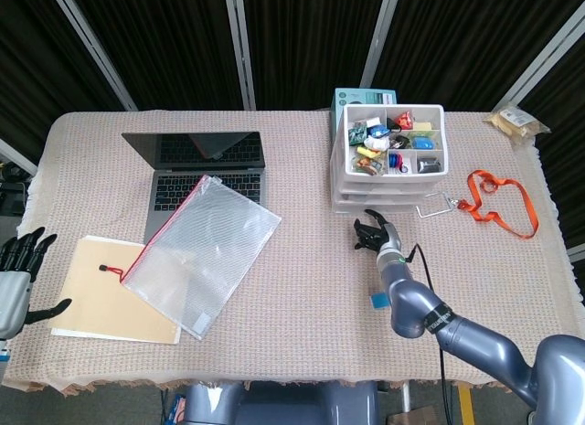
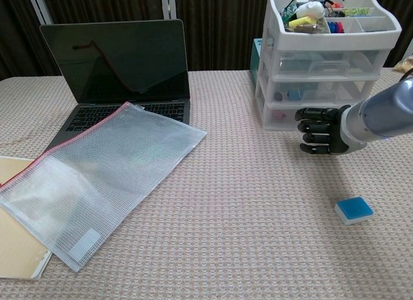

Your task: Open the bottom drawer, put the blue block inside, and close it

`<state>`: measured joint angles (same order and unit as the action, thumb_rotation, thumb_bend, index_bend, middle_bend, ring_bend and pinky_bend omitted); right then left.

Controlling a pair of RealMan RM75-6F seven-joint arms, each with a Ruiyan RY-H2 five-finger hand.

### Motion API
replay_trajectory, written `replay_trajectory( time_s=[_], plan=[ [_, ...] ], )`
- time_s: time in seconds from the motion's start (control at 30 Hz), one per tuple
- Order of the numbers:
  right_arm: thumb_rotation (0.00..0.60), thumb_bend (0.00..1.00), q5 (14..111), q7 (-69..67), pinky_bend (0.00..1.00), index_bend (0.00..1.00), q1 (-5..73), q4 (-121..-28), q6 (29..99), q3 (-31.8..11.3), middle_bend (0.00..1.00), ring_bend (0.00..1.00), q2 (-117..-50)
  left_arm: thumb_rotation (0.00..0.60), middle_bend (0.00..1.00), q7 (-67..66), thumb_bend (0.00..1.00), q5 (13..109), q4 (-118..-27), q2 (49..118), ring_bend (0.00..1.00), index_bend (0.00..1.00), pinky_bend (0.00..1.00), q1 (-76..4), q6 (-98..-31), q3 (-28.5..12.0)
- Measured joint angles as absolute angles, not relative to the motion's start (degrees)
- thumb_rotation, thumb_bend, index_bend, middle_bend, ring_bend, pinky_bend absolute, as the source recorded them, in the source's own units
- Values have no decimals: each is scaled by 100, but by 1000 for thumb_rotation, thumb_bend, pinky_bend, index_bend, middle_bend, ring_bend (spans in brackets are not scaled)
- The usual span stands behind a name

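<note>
The white three-drawer unit (image 1: 388, 174) (image 2: 326, 61) stands at the back right, all drawers closed, with a tray of small items on top. My right hand (image 1: 373, 231) (image 2: 319, 130) hovers just in front of the bottom drawer (image 2: 279, 117), fingers partly bent toward it and holding nothing; contact cannot be judged. The blue block (image 1: 376, 300) (image 2: 353, 210) lies flat on the cloth, nearer to me than that hand. My left hand (image 1: 16, 271) hangs off the table's left edge with its fingers apart and nothing in it.
An open laptop (image 1: 203, 164) sits at the back left, with a mesh zip pouch (image 1: 203, 251) overlapping it and a tan envelope (image 1: 105, 297). An orange lanyard (image 1: 498, 201) with a metal ring lies right of the drawers. A teal box (image 1: 352, 98) stands behind them.
</note>
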<state>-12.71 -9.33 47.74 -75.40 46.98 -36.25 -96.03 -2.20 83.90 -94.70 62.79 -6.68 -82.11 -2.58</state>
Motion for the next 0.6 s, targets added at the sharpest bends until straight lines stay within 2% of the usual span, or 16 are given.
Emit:
replay_trajectory(
  time_s=[0.23,0.6],
  plan=[
    [600,437,-1425,-877,673,231,4831,-7257,4720,-3792,785,803,-9747,600,0,-164,152,8364,-9496,6253,0,74,0,-680,-8164,-255],
    [600,438,-2010,-610,673,263,4890,-6934,4394,-4050,785,803,-9863,600,0,-130,153,8435,-9510,6236,0,74,0,-680,-8179,-223]
  ],
)
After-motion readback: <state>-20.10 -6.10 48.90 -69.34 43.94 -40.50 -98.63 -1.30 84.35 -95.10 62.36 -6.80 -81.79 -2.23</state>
